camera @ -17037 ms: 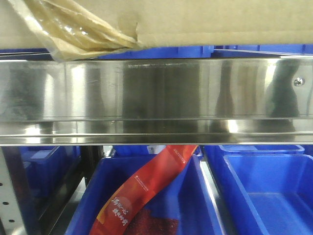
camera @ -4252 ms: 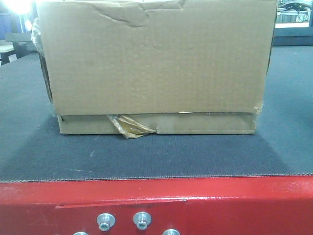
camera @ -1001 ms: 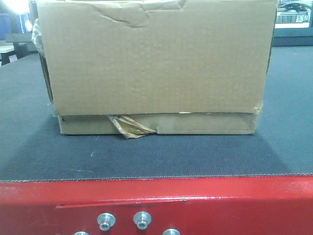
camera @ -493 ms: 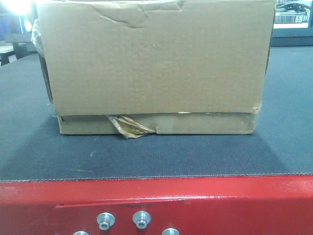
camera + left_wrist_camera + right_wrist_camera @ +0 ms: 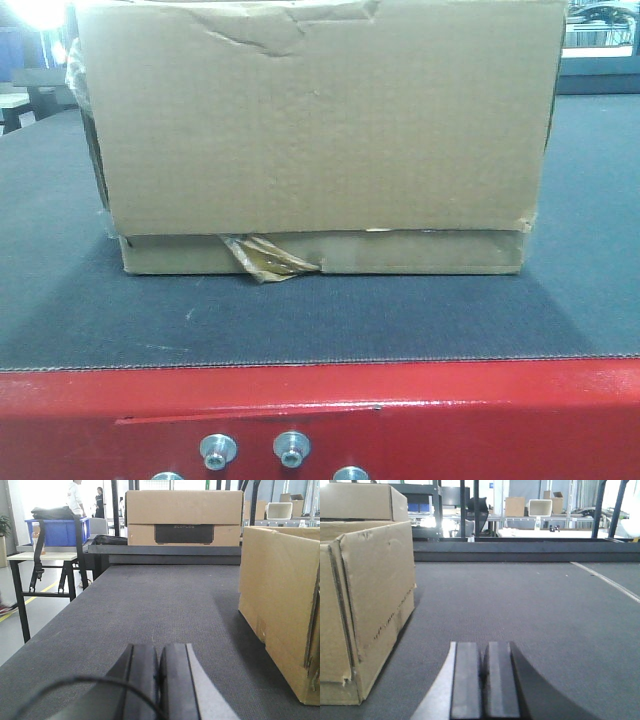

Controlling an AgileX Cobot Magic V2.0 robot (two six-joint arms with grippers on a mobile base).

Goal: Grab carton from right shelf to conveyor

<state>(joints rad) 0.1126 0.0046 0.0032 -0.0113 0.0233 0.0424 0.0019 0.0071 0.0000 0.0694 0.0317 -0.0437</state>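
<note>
The brown carton [image 5: 320, 130] stands on the dark grey belt of the conveyor [image 5: 320, 315], behind its red frame [image 5: 450, 415]. Torn tape hangs at the carton's lower front edge. My left gripper [image 5: 159, 652] is shut and empty, low over the belt to the left of the carton [image 5: 277, 605], apart from it. My right gripper [image 5: 485, 650] is shut and empty, low over the belt to the right of the carton [image 5: 365, 595], apart from it. The shelf is out of view.
A second brown box [image 5: 184, 517] sits at the belt's far end. A table with a blue bin [image 5: 57, 532] stands to the left, with people behind it. Racks and boxes [image 5: 530, 507] stand in the background.
Seventeen seconds ago the view faced the steel shelf with the carton on it; now the carton rests on the conveyor. Over the last second nothing has visibly moved.
</note>
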